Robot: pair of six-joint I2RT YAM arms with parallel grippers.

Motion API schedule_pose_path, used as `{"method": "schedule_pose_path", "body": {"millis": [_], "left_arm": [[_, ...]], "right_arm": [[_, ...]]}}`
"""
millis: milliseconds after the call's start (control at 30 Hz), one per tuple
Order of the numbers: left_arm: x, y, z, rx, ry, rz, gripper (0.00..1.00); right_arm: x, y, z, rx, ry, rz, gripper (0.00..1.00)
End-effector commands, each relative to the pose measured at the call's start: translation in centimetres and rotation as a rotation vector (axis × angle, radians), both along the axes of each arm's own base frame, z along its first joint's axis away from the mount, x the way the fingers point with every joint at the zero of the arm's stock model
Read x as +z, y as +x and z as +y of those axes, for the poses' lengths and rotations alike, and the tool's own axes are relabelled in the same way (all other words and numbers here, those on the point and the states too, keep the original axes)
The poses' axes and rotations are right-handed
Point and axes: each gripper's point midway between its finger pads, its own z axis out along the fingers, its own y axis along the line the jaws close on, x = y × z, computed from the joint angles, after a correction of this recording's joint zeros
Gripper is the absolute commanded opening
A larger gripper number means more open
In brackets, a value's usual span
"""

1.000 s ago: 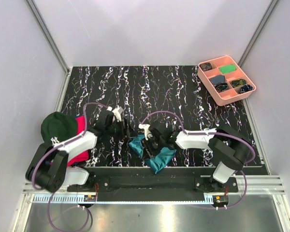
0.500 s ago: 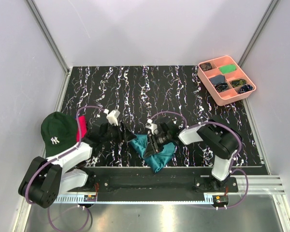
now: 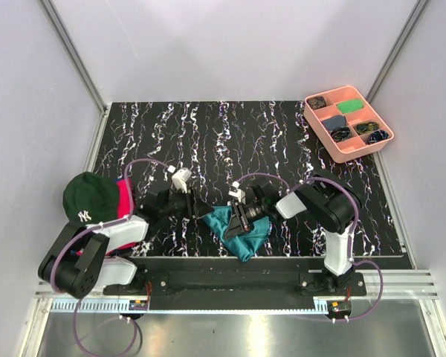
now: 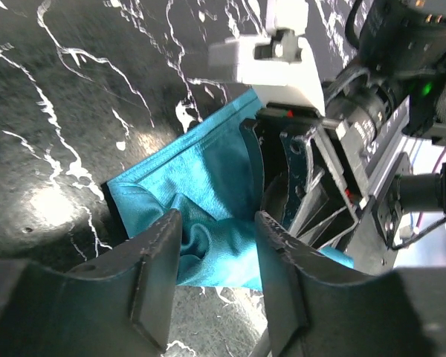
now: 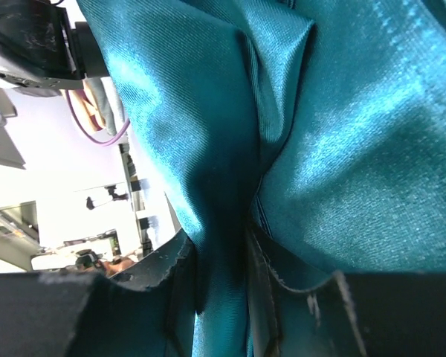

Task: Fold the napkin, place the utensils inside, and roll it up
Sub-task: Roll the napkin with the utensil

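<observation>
Bases of the two arms sit at the near edge of the black, white-veined table (image 3: 282, 141), and both arms reach inward, low over the surface, to meet just beyond that edge. There lies the napkin (image 3: 251, 239), a teal cloth bunched into a rumpled heap near the front of the table, about midway between the arms. The right gripper (image 5: 221, 253) comes in from the right and is closed down on a thick fold of the napkin: in its wrist view the shiny teal cloth fills the frame, and a ridge of it runs down into the narrow slot between the two fingers (image 5: 180, 277). The left gripper (image 4: 217, 260) comes in from the left, facing the right one. Its jaws stand partly apart, astride the napkin's left end, and cloth fills the gap between its fingers (image 4: 157, 277). From this angle I cannot tell whether they are pinching the cloth or only bracketing it. The cloth's straight edge lies flat on the table just past those fingers. Farther left, near the left wall, a dark green cap (image 3: 88, 195) with a white emblem lies on a bright pink-red cloth (image 3: 124, 199). At the far right corner sits a pink compartmented tray (image 3: 325, 134), holding small dark items and one green one.
</observation>
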Motion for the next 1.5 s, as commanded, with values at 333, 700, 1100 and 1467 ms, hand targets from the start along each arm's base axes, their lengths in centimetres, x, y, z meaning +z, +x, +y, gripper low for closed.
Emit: {"method": "schedule_pose_path", "body": {"millis": [333,700,1100,1467], "left_arm": [[-2.3,0.8,-1.7,-0.076,0.076,0.020,0.23],[-5.0,0.8,-2.0,-0.117,0.172,0.118,0.17],[-6.1,0.3,-3.0,-0.175,0.201,0.155,0.15],[-6.1,0.5,-3.4,-0.173,0.202,0.173,0.14]], "right_arm": [[-3.0,1.4,-0.9,-0.071,-0.092,-0.006,0.39],[-2.3,2.4,-2.2,-0.086,-0.233,-0.099,0.62],[1.9,5.5,-4.1,-0.152,-0.328,-0.381,0.76],[6.9,6.8,-5.9,-0.243,-0.316,-0.643,0.83]]}}
